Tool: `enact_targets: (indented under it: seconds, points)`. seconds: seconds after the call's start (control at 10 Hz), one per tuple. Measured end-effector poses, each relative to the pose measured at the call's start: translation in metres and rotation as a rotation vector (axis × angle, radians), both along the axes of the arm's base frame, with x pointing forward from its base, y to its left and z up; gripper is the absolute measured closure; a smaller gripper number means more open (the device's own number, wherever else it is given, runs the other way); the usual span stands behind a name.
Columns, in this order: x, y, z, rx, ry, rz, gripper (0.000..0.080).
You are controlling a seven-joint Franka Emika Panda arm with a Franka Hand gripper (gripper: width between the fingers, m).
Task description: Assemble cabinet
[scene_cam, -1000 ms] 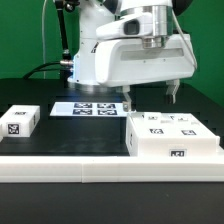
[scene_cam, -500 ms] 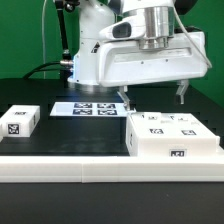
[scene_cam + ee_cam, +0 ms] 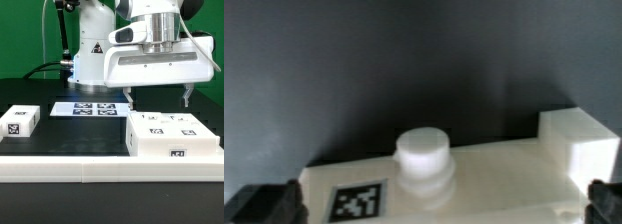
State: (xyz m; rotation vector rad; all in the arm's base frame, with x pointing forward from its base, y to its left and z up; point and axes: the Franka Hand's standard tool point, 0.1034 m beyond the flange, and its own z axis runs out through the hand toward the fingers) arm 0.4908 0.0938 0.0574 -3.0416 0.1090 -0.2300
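Observation:
The cabinet (image 3: 171, 135), a large white box with black-and-white tags on its top and front, lies on the dark table at the exterior view's right. My gripper (image 3: 157, 102) hangs open just above its far edge, with one finger on each side and nothing between them. In the wrist view the gripper (image 3: 430, 205) is open wide and empty. Below it is the cabinet's white surface (image 3: 491, 180) with one tag, a short round white peg (image 3: 423, 155) and a raised white block (image 3: 574, 135).
A small white tagged part (image 3: 20, 120) lies at the exterior view's left. The marker board (image 3: 85, 108) lies flat behind the middle, in front of the robot base (image 3: 90, 55). A long white ledge (image 3: 90, 166) runs across the front.
My gripper has moved toward the exterior view's right, coming over the cabinet's far edge. It stays open and the parts have not moved.

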Motion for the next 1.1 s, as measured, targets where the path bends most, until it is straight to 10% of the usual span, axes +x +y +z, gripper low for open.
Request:
enact_targets:
  seconds: [0.6, 1.1]
  points:
    - [-0.011, 0.018, -0.014, -0.075, 0.015, 0.086, 0.0002]
    - [-0.006, -0.007, -0.021, -0.096, 0.004, 0.099, 0.0002]
